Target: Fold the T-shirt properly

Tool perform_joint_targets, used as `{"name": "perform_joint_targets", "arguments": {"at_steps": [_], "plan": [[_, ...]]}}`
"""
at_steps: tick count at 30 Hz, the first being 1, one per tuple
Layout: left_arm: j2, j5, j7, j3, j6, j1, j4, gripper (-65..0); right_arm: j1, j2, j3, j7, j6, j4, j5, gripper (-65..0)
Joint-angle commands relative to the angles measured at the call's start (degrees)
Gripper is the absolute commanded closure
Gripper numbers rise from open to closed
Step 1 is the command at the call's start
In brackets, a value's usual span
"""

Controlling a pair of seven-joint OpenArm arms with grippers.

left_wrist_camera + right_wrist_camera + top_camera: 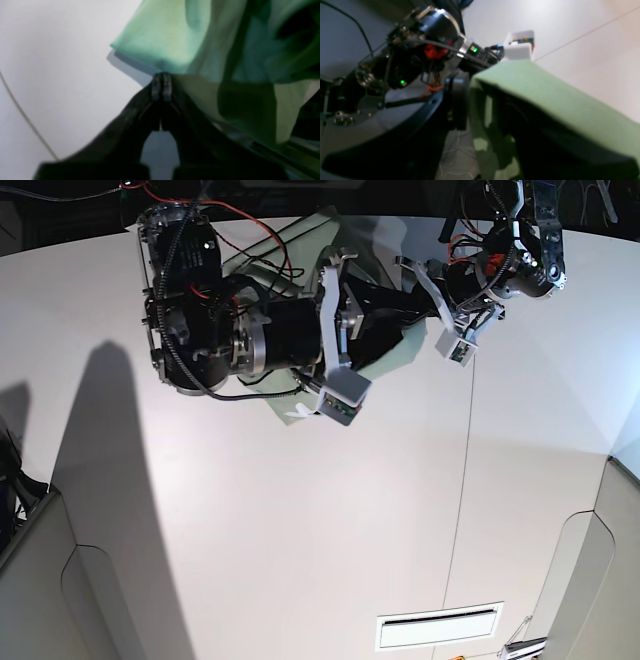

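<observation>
Wrist cams only: left end effector [162, 86] pinched closed at T-shirt [175, 37] edge; right end effector's grip part open; base hides both.

1. Premises: a robotics lab or test cell, not a home.
2. Evidence: a broad, plain white tabletop [300, 530] with a seam line, carrying no household goods.
3. Evidence: two black robot arms [230, 330] with exposed red and black wiring [433, 53], green status lights and white camera modules [340, 395] mounted at the wrists.
</observation>
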Motion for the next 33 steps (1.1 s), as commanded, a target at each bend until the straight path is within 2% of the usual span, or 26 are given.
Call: {"name": "perform_joint_targets", "arguments": {"at_steps": [1,10,15,18,23,28,33], "plan": [[-0.2,-0.5,-0.6,-0.1,-0.1,-0.2,1.6,-0.3,0.7,0.0,-0.1,1.2,0.4,1.2,1.4,-18.5],[-0.2,-0.4,-0.5,-0.1,-0.1,-0.2,2.2,-0.3,0.5,0.4,-0.1,1.1,0.4,1.3,-2.7,-18.5],[-0.2,0.1,-0.1,-1.8,-0.1,-0.2,2.4,-0.4,-1.1,1.0,-0.1,0.8,0.2,2.6,-2.8,-18.5],[-0.2,-1.5,0.0,-4.4,-0.1,-0.1,3.2,-2.4,-1.8,3.7,0.2,0.8,0.2,5.5,-3.8,-18.5],[-0.2,-8.1,2.8,-9.4,-2.1,0.8,7.2,-13.0,-3.8,9.3,5.3,1.0,0.2,9.9,-8.5,-18.5],[-0.2,-14.5,3.8,-13.6,-3.5,4.2,12.7,-13.1,-6.3,14.9,15.4,1.0,0.1,10.3,-8.5,-18.5],[-0.2,-18.8,4.8,-14.1,-3.5,9.2,14.5,-14.1,-9.2,20.1,25.8,1.3,-0.2,10.3,-8.5,-18.4]]}}
